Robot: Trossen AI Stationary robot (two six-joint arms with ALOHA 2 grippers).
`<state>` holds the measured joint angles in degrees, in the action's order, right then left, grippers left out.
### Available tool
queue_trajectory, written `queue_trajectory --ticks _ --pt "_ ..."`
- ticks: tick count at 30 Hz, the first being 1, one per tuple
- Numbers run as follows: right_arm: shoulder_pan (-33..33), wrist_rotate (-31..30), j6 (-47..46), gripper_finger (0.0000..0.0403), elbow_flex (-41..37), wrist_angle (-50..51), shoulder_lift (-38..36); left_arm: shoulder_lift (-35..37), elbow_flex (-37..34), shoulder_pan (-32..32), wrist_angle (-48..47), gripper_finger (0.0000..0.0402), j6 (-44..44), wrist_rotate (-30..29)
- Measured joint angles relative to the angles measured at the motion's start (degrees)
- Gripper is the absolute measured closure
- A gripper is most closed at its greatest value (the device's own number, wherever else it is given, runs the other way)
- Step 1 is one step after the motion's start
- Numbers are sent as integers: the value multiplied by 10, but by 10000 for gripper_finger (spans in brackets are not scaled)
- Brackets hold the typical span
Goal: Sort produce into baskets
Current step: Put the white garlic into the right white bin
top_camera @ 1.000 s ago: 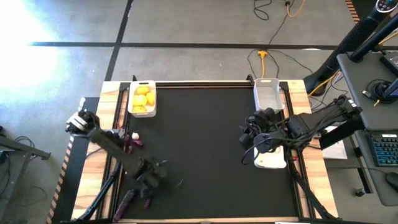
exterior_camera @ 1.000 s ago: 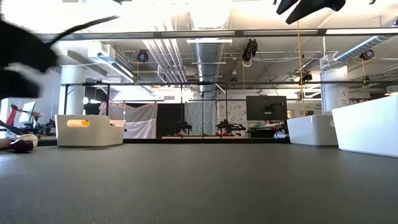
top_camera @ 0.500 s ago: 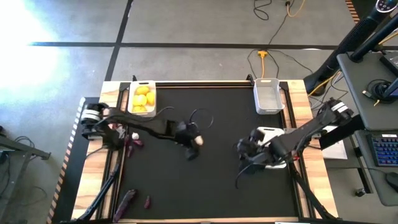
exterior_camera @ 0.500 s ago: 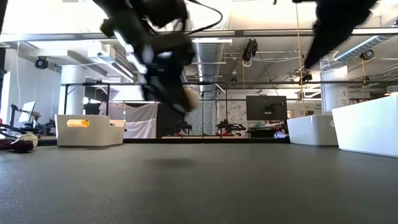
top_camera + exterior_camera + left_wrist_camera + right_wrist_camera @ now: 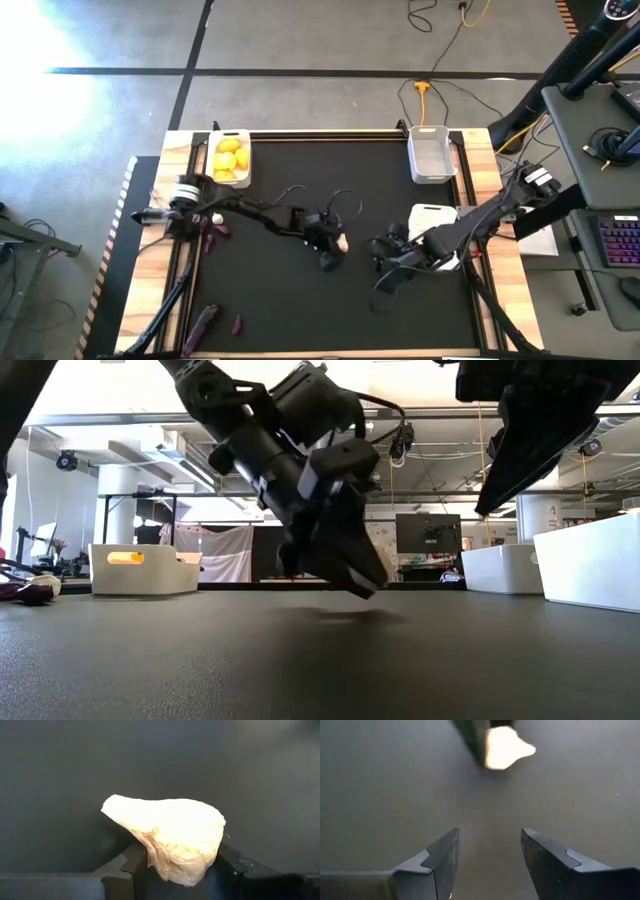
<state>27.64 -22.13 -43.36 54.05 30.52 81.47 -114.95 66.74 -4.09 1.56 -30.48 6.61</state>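
White garlic bulb [image 5: 172, 837] gripped in left pincer [image 5: 335, 250] mid-desk [image 5: 300, 300]; right pincer [image 5: 487, 862] open, empty, close by.

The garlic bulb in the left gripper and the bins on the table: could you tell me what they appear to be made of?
Garlic bulb: dry, papery white skin, matte, with fine wrinkles and creases; it looks like real garlic, though a replica cannot be ruled out. It is clamped in the left gripper.
Bins: most likely smooth white plastic, given the even walls and rounded corners; the one holding lemons glows yellow, suggesting translucence.
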Motion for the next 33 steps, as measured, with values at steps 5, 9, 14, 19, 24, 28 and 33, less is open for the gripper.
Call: queue_trajectory --ticks 5,9,14,19,24,28,33 --pt "-21 37 40 202 0 -5 0 -27 25 -7 0 244 -5 0" --pt "-38 48 87 202 -2 -10 1 -28 31 -8 0 212 -5 -1" --pt "-65 71 159 202 -2 -17 1 -1 30 -7 -38 174 -5 0" --pt "-87 73 293 202 -7 -81 2 53 30 -12 -132 167 -4 -23" --pt "-115 100 279 202 -8 -85 5 114 29 -38 -225 170 -9 -95" --pt "-130 102 243 195 -9 -84 7 144 29 -61 -249 170 -34 -161" --pt "-133 101 171 146 -8 -89 21 150 29 -80 -222 170 -45 -181"
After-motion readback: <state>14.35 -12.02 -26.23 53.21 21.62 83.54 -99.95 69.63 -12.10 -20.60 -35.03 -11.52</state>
